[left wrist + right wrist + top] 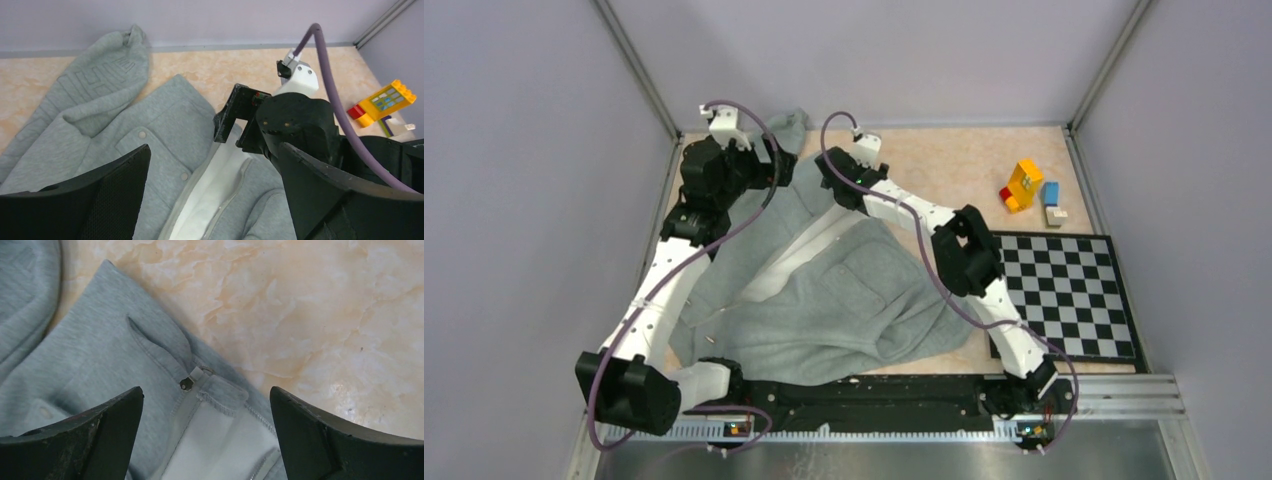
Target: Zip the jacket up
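The right gripper point(204, 392) is hovering over the rumpled grey fleece jacket point(95, 355) — its metal zipper pull point(187, 383) lying between the wide-spread jaws.

My right gripper point(206, 390) has black fingers point(85, 435). Between them, the soft light grey fleece jacket point(100, 355) shows white inner lining point(220, 440). Beyond them the marbled tabletop point(310, 305) is peach-veined. Rightward are a black-and-white chequered board point(1064, 285) and yellow, red and blue toy blocks point(1024, 185).

The marbled table point(944, 160) bears the jacket point(824, 300), a checkered board point(1074, 290) and, seemingly, toy blocks point(1024, 185).
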`<state>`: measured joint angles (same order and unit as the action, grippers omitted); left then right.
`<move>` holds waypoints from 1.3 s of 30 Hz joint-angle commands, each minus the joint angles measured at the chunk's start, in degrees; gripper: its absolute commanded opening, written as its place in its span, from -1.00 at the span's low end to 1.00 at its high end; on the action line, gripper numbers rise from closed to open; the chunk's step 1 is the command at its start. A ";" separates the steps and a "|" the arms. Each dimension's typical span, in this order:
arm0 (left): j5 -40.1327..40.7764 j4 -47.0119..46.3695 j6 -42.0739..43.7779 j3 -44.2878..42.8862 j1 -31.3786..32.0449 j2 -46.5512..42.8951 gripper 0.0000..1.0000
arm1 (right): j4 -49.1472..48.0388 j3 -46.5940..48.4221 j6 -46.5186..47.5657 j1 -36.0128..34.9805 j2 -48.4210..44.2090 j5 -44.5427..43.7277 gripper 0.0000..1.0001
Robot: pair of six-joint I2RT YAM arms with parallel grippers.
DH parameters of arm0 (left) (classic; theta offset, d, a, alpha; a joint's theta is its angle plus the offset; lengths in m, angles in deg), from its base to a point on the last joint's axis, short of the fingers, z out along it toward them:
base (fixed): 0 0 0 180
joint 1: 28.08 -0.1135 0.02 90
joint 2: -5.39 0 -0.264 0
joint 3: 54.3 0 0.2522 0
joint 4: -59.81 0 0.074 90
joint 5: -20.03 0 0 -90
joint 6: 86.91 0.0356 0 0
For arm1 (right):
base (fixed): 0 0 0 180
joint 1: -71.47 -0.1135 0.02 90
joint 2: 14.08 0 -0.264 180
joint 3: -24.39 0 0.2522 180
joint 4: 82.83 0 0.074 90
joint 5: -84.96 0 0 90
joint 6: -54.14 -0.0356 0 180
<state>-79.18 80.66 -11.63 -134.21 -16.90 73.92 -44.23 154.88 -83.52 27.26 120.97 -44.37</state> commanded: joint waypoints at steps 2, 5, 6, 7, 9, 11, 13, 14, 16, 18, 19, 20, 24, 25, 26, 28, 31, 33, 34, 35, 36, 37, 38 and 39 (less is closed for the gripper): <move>-1.77 -2.55 3.23 3.04 -0.28 -2.21 0.97 | 8.15 11.30 4.69 -0.98 8.52 -5.00 0.91; -4.42 -3.59 2.77 4.31 -0.28 -2.73 0.97 | 12.92 16.73 4.01 -1.16 11.83 -5.05 0.91; -5.18 -3.75 2.61 4.55 -0.22 -2.83 0.97 | 14.44 17.75 3.60 -1.27 12.35 -5.07 0.89; -5.58 -3.75 2.47 4.69 -0.28 -2.87 0.98 | 15.57 17.88 2.97 -1.52 12.23 -5.44 0.89; -5.73 -3.75 2.33 4.80 -0.32 -3.19 0.97 | 16.13 16.08 2.43 -2.01 10.69 -6.23 0.88; -5.85 -3.91 2.18 5.01 -0.28 -3.65 0.97 | 15.30 11.87 2.40 -2.38 8.14 -5.68 0.85; -6.36 -4.50 1.67 5.74 -0.19 -4.30 0.97 | 14.11 8.27 2.52 -2.47 5.49 -4.52 0.81; -6.75 -4.87 1.51 6.03 -0.15 -4.52 0.97 | 14.09 6.78 2.16 -2.52 4.21 -4.31 0.80; -7.37 -5.38 1.16 6.43 -0.11 -4.85 0.97 | 13.97 3.16 1.29 -2.56 1.49 -4.20 0.79; -7.84 -5.49 0.83 6.39 -0.11 -4.74 0.97 | 12.17 -1.54 0.43 -2.61 -1.98 -3.00 0.79; -8.33 -5.41 0.59 6.39 -0.11 -4.60 0.97 | 11.04 -3.87 0.16 -2.56 -3.67 -2.42 0.79; -8.77 -5.38 0.43 6.26 -0.11 -4.56 0.97 | 9.75 -6.40 -0.42 -2.60 -5.32 -2.05 0.78; -9.23 -5.70 0.43 6.50 -0.11 -4.87 0.97 | 2.31 -15.93 0.71 -2.43 -11.50 1.75 0.78; -8.85 -5.60 0.53 6.60 -0.17 -4.90 0.97 | 1.58 -17.39 0.60 -2.46 -12.51 2.31 0.78; -8.48 -5.46 0.57 6.56 -0.11 -4.86 0.97 | 1.21 -18.68 0.02 -2.31 -13.29 2.85 0.77; -8.63 -4.71 0.76 6.04 -0.11 -4.96 0.97 | -1.30 -21.98 -0.97 -1.76 -14.70 4.31 0.78; -8.07 -6.10 1.08 7.29 0.21 -5.93 0.97 | -7.78 -27.24 -3.16 0.08 -16.35 9.20 0.74; -7.87 -6.35 0.89 7.50 0.24 -5.23 0.97 | -12.92 -31.08 -3.99 1.73 -17.36 14.02 0.64; -8.36 -5.98 0.87 7.15 0.17 -4.38 0.98 | -15.97 -32.60 -3.97 2.21 -17.91 15.34 0.56; -8.98 -5.29 0.61 6.54 -0.01 -3.47 0.97 | -18.91 -34.34 -3.82 2.72 -18.58 16.77 0.53; -9.78 -4.69 0.25 5.77 -0.08 -2.78 0.97 | -23.41 -36.29 -3.49 3.11 -19.13 17.95 0.52; -10.99 -4.80 0.08 5.67 -0.10 -2.68 0.97 | -27.18 -37.90 -2.84 3.50 -19.76 18.91 0.50; -11.59 -5.45 -0.10 6.19 -0.11 -2.88 0.98 | -29.27 -38.88 -2.60 3.75 -19.95 19.75 0.47; -11.58 -6.42 -0.25 7.00 -0.15 -3.21 0.98 | -30.43 -39.29 -2.61 4.11 -20.04 20.90 0.45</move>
<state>-88.08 77.43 -10.80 -127.35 -16.84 70.60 -61.30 118.66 -85.95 29.91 105.05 -30.36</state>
